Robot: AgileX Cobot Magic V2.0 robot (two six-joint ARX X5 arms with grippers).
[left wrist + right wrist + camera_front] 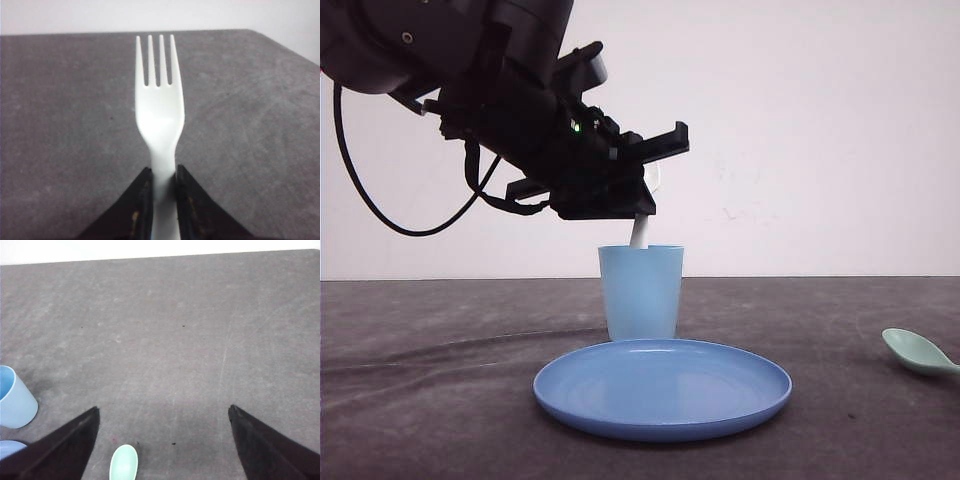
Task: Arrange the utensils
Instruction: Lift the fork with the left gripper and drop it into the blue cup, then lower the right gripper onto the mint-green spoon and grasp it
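A light blue cup (641, 292) stands just behind a round blue plate (662, 388) on the dark table (420, 400).

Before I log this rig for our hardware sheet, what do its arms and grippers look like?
The left arm is black with a glossy rounded housing, a black cable looping beneath it, and a small green light near the left gripper. Its fingers are black and wedge-shaped. The right gripper has matching black tapered fingers.

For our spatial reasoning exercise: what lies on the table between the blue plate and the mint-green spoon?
Nothing: in the front view, only bare dark table separates the blue plate from the mint-green spoon.
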